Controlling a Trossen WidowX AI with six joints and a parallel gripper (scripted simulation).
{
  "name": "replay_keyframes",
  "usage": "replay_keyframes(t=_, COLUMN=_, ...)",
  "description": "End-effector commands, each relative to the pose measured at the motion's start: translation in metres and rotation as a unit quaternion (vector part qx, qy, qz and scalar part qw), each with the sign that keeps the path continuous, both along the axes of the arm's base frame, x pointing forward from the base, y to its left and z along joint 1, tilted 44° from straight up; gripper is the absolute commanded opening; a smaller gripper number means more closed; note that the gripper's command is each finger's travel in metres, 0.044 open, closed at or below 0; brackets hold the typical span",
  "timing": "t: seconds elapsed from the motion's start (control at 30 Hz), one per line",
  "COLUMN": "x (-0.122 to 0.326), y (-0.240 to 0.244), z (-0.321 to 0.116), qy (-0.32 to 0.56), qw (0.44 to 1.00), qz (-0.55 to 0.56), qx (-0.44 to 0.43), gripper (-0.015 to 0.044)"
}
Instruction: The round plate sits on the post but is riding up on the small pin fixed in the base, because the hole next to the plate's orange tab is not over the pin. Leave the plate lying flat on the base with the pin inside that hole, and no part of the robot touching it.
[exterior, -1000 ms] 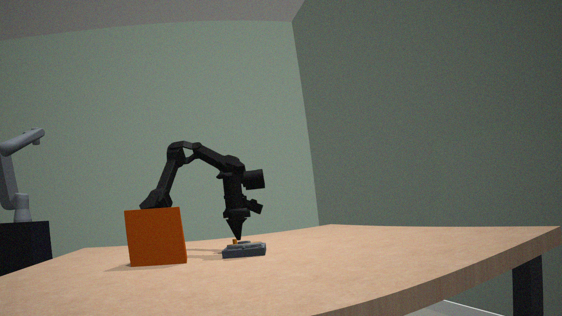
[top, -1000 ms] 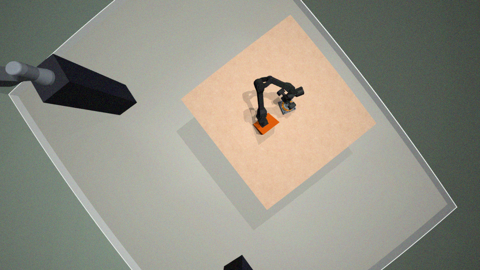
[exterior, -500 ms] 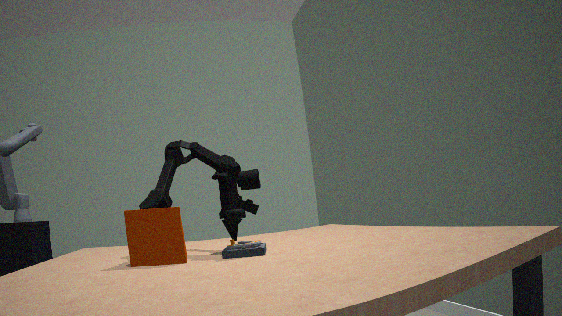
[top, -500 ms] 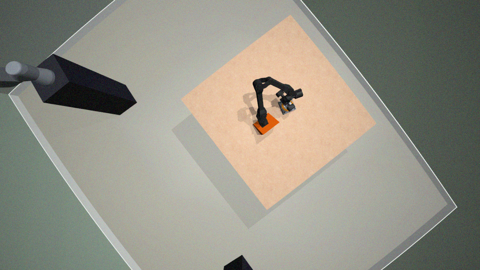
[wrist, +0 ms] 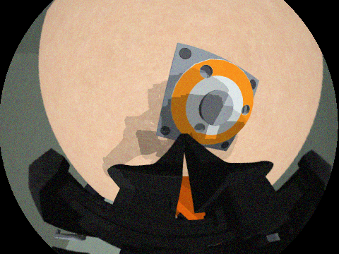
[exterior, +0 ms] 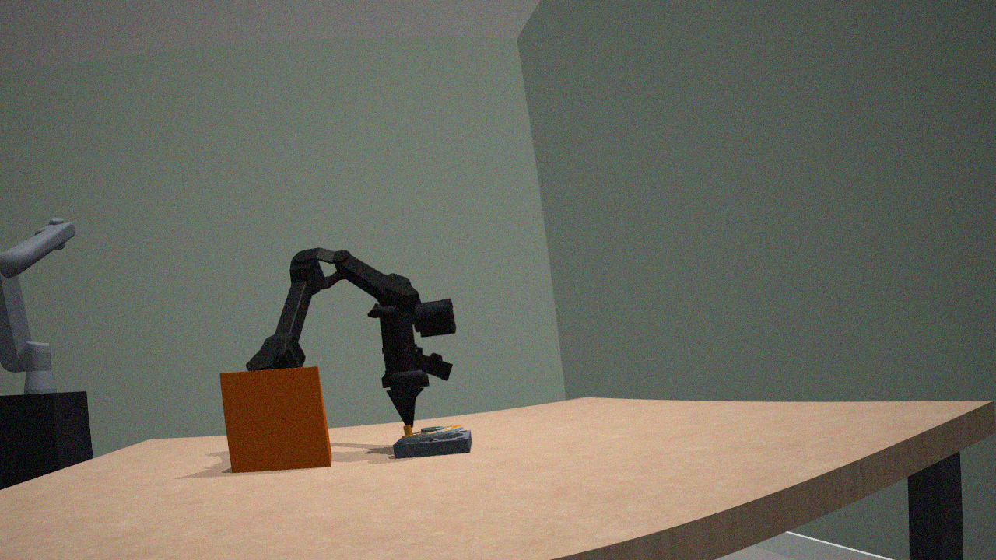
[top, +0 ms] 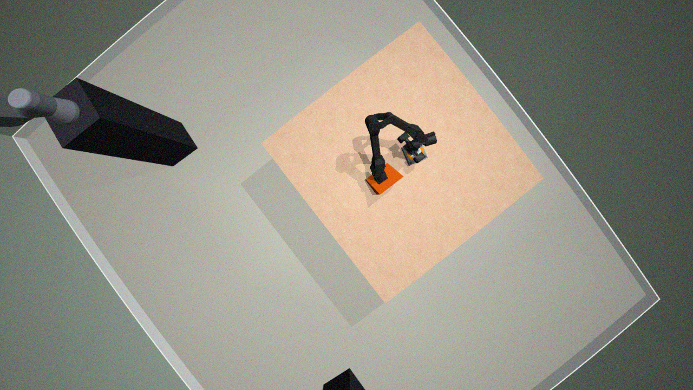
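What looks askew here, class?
The plate sits tilted on the base rather than flat, one edge riding higher. The shut end effector points down at the orange tab on its rim.

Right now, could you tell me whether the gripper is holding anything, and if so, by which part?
Nothing is held. The gripper is shut with its fingers together, its tip down at the orange tab at the near edge of the round plate.

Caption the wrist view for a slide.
Shut black claw poised at the round orange plate's near edge, above the square grey base.
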State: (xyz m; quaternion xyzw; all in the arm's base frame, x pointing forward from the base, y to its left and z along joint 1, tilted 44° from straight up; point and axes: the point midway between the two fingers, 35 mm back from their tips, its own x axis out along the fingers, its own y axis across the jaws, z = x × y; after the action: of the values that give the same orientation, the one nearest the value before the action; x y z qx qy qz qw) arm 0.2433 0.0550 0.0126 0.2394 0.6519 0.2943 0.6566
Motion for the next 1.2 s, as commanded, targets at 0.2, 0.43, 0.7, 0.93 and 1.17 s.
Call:
replay_keyframes(t=0.2, x=-0.011, y=-0.007, z=-0.009, qy=0.006, qw=1.0, qz=0.003, qx=-0.002, gripper=0.0)
replay_keyframes(t=0.43, x=-0.014, y=-0.012, z=-0.014, qy=0.006, qw=1.0, qz=0.003, qx=-0.002, gripper=0.0)
replay_keyframes(t=0.7, x=-0.015, y=-0.018, z=-0.019, qy=0.006, qw=1.0, qz=0.003, qx=-0.002, gripper=0.0)
replay_keyframes(t=0.93, x=-0.015, y=-0.022, z=-0.023, qy=0.006, qw=1.0, qz=0.003, qx=-0.002, gripper=0.0)
replay_keyframes(t=1.17, x=-0.015, y=-0.027, z=-0.027, qy=0.006, qw=1.0, qz=0.003, qx=-0.003, gripper=0.0)
